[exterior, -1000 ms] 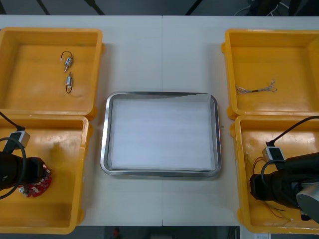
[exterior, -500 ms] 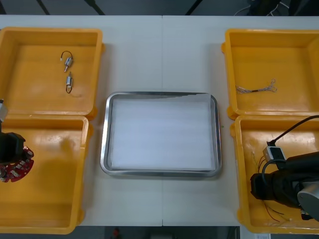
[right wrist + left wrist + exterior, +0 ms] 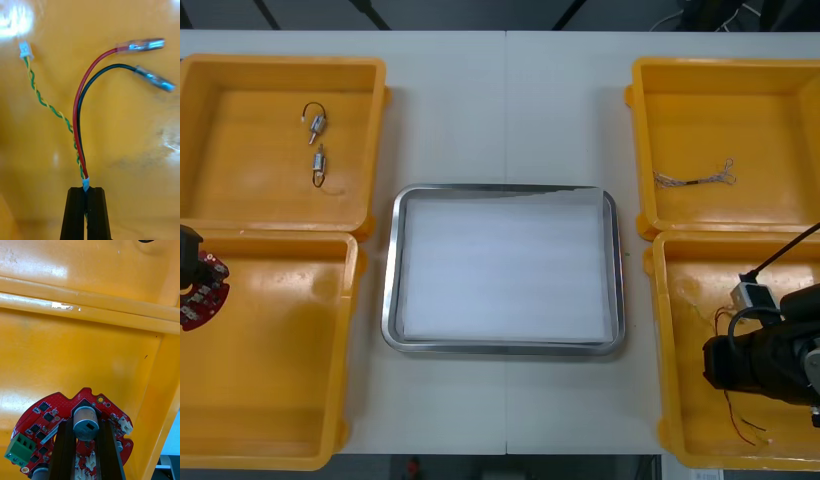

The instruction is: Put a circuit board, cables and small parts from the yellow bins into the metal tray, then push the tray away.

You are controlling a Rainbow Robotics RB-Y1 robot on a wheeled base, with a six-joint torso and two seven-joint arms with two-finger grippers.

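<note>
My left gripper (image 3: 192,283) is at the far left edge of the near left yellow bin (image 3: 280,370), shut on a round red circuit board (image 3: 204,296). In the left wrist view the fingers (image 3: 64,450) clamp a grey cylinder standing on the circuit board (image 3: 45,416), held above the bin floor near the bin's wall. My right gripper (image 3: 715,365) is over the near right yellow bin (image 3: 677,300), shut on a cable bundle (image 3: 746,424). The right wrist view shows my right gripper (image 3: 87,195) pinching red and black wires (image 3: 77,123) and a twisted yellow-green wire (image 3: 41,99).
The metal tray (image 3: 392,270), white inside, lies in the middle of the table. The far left bin (image 3: 240,200) holds two small metal parts (image 3: 317,122) (image 3: 319,162). A thin cable (image 3: 695,180) lies in the far right bin (image 3: 650,140).
My left gripper has lifted the circuit board and carried it left and toward the bin's far wall. My right gripper has shifted a little right with the cables in its grip.
</note>
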